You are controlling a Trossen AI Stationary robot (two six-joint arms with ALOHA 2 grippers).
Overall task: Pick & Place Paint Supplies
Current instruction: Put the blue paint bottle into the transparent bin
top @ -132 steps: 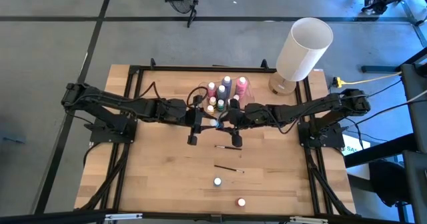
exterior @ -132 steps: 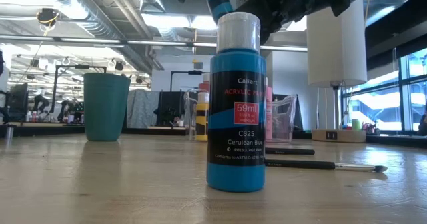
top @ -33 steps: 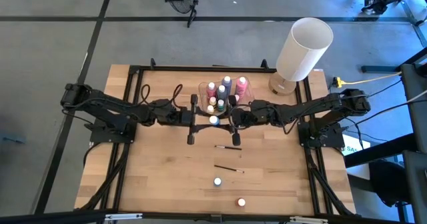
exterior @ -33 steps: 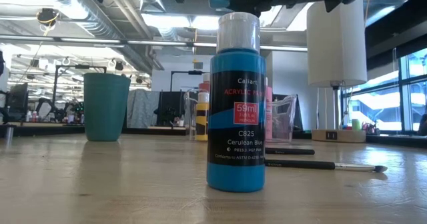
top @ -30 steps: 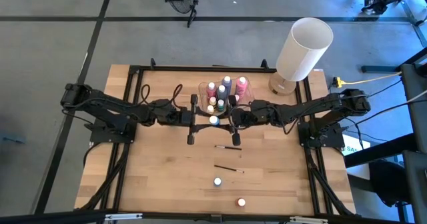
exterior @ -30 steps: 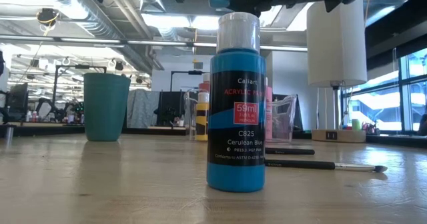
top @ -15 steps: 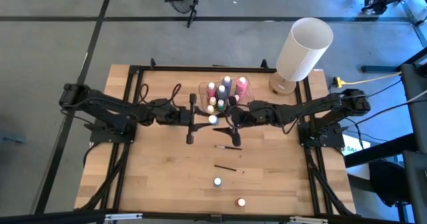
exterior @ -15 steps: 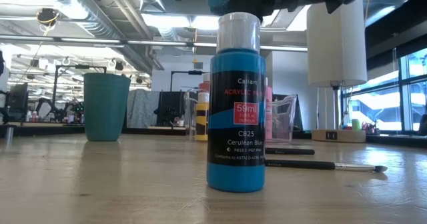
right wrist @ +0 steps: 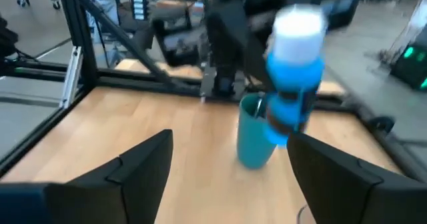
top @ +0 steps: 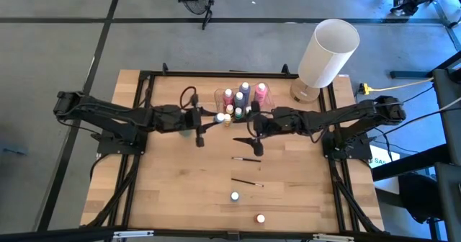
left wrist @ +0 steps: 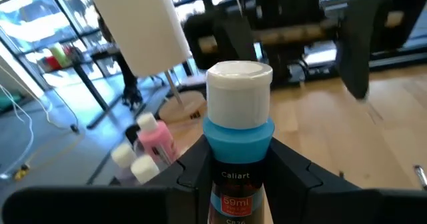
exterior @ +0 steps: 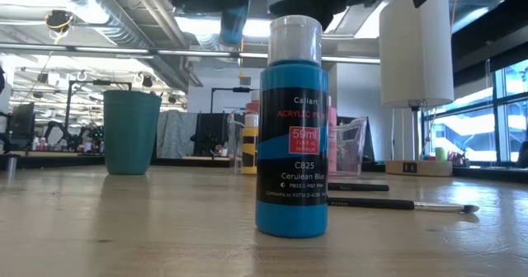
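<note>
Blue paint bottle point(left wrist: 237, 137) clamped upright between left hand point(left wrist: 238, 174) fingers.

Blue paint bottle point(exterior: 292, 124) upright on table point(exterior: 124, 227); paintbrush point(exterior: 400, 204) behind; teal cup point(exterior: 130, 132) far left.

A grey floor point(top: 57, 47) surrounds the wooden table point(top: 173, 191); ceiling lights point(exterior: 194, 25) and windows point(exterior: 503, 112) brighten the room.

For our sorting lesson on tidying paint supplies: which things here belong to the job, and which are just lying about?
Job: blue paint bottle held in the left gripper; right gripper, open, nearby; clustered paint bottles; two paintbrushes; two loose bottles standing apart.
Lying about: white lamp; teal cup.
</note>
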